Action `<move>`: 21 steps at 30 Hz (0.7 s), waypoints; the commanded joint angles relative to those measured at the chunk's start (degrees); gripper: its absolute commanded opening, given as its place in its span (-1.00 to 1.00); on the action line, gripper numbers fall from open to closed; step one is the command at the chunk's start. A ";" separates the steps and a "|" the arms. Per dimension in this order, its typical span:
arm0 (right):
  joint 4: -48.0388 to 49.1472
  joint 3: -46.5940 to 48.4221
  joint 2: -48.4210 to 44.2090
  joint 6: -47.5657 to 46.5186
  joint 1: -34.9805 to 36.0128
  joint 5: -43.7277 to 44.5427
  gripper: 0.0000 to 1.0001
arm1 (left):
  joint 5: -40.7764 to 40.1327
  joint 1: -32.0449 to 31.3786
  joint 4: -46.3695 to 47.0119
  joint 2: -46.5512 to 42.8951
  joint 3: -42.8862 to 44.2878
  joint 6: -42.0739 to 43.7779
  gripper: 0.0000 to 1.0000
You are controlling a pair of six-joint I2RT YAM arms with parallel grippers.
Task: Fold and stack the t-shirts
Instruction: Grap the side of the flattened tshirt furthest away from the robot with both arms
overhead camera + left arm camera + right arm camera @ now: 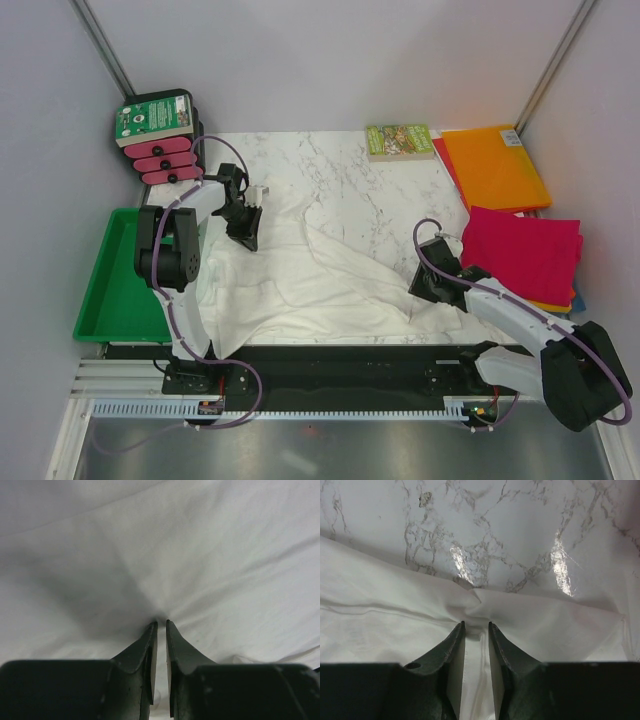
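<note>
Tapered jaws over wrinkly white t-shirt [385,605], veined marble [520,520]

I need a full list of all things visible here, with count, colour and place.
white t-shirt: one, white, spread wrinkled over the table's near half
magenta t-shirt: one, magenta, folded, right edge
orange t-shirt: one, orange, folded, far right corner
books: two, green, one at far edge, left of orange t-shirt, one on top of box
tray: one, green, left of table
box: one, black and pink, far left corner
table: one, white marble, centre
left gripper: one, black, shut on white t-shirt
right gripper: one, black, part open over white t-shirt
</note>
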 commanded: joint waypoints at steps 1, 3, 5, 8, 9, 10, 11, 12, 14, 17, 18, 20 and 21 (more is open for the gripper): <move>1.88 -0.38 0.18 1.07 0.83 -0.55 -0.34 | -0.56 -0.15 0.00 0.15 -1.81 -0.70 -0.62; 1.79 -0.47 -1.22 1.50 1.01 -0.29 -0.27 | -0.56 -0.15 0.18 0.07 -1.90 -0.70 -0.62; 1.36 -0.56 -2.54 2.12 1.36 0.06 -0.23 | -0.56 -0.15 0.27 -0.11 -2.07 -0.70 -0.62; 0.48 -0.38 -5.53 2.73 1.71 1.38 -0.18 | -0.47 -0.15 0.18 -0.11 -1.99 -0.61 -0.62; 0.30 -0.29 -5.97 2.74 1.80 1.65 -0.18 | -0.38 -0.15 0.18 -0.11 -1.90 -0.70 -0.62; 0.30 -0.38 -6.24 2.82 1.80 1.47 -0.18 | -0.38 -0.15 0.27 -0.02 -1.99 -0.79 -0.62; -0.23 -0.29 -6.15 2.74 1.89 1.47 -0.17 | -0.30 -0.15 0.18 -0.11 -1.90 -0.87 -0.62; -0.49 -0.03 -5.98 2.74 1.89 1.21 -0.18 | -0.30 -0.15 0.18 -0.02 -1.99 -0.79 -0.62; -0.67 -0.29 -5.63 2.74 1.98 1.03 -0.18 | -0.30 -0.15 0.27 -0.02 -1.90 -0.70 -0.62; -0.67 -0.99 -5.19 3.09 2.15 0.59 -0.19 | -0.30 -0.15 0.18 -0.11 -1.99 -0.70 -0.62; -0.67 -1.17 -5.10 3.35 2.24 0.59 -0.19 | -0.38 -0.15 0.27 -0.20 -2.07 -0.61 -0.62; -0.41 -1.69 -4.83 3.44 2.41 0.68 -0.19 | -0.38 -0.15 0.18 -0.20 -2.07 -0.70 -0.62; -0.32 -1.96 -4.83 3.53 2.59 0.77 -0.18 | -0.38 -0.15 0.18 -0.20 -2.16 -0.70 -0.62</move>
